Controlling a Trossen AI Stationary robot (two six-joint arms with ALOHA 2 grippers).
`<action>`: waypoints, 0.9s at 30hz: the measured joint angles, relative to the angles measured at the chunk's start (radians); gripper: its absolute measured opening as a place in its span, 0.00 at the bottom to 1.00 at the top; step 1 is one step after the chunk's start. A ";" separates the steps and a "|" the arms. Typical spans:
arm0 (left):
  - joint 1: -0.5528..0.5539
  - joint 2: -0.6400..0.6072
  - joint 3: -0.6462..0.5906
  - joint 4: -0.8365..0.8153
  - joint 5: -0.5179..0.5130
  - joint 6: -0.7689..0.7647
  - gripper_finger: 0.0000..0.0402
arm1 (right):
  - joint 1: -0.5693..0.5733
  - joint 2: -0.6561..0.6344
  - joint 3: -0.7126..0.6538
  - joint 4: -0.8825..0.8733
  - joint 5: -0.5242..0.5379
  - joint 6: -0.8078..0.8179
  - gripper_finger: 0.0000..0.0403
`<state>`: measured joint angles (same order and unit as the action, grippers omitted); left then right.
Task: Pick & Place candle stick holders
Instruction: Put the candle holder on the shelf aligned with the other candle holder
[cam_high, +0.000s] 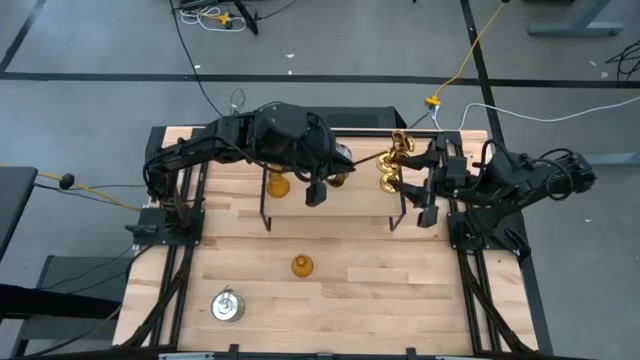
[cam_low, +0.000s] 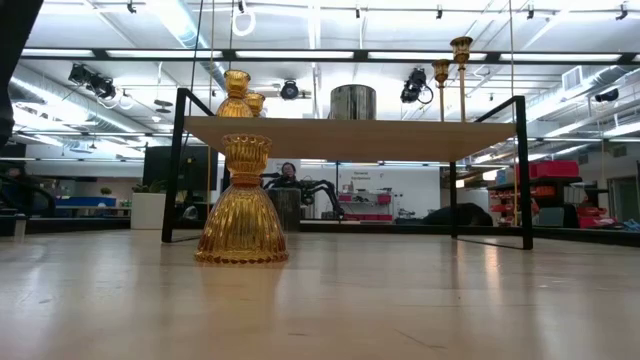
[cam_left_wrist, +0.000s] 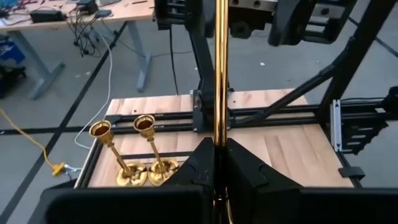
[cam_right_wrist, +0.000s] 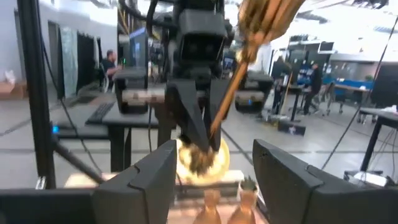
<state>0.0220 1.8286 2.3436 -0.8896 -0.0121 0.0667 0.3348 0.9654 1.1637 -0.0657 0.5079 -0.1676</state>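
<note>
- Candle stick holders are partly sorted: several already stand on the wooden rack (cam_high: 330, 205), and by my judgement at least two wait on the bare table (cam_high: 350, 300).
- Left gripper (cam_left_wrist: 219, 163) is clamped tight on the thin stem of a gold brass holder (cam_left_wrist: 219, 68). The stem runs straight out from between its fingers, towards the right arm.
- From above, that left gripper (cam_high: 330, 165) hangs over the middle of the rack, with the brass holder (cam_high: 365, 158) lying sideways in the air.
- Right gripper (cam_high: 425, 185) hovers at the rack's right end, facing the left one. Its jaws stand apart with nothing between them.
- Just beside the right gripper, two more brass holders (cam_high: 395, 165) stand upright on the rack's right end.
- One silver-grey can-shaped holder (cam_low: 352, 102) stands mid-rack, and two amber holders (cam_low: 240, 95) stand towards the left end.
- Farther out, in front of the rack, an amber-orange bulbous holder (cam_high: 301, 265) stands alone on the table.
- Farthest away, near the front left corner, sits a silver-grey holder (cam_high: 227, 305).
- Judging from this, the carried brass holder is being handed over or set down, and the two on the table remain.
</note>
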 joint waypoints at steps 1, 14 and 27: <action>0.003 0.000 0.000 0.002 0.006 0.005 0.06 | -0.003 0.011 0.000 0.030 0.000 -0.002 0.53; 0.009 0.000 0.000 0.007 0.028 0.051 0.06 | -0.068 0.136 0.000 0.289 0.000 -0.025 0.53; 0.030 0.000 0.000 0.101 0.113 0.072 0.06 | -0.080 0.167 0.000 0.344 0.008 -0.044 0.53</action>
<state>0.0521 1.8286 2.3436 -0.7885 0.1013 0.1383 0.2546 1.1320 1.1637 0.2783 0.5156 -0.2116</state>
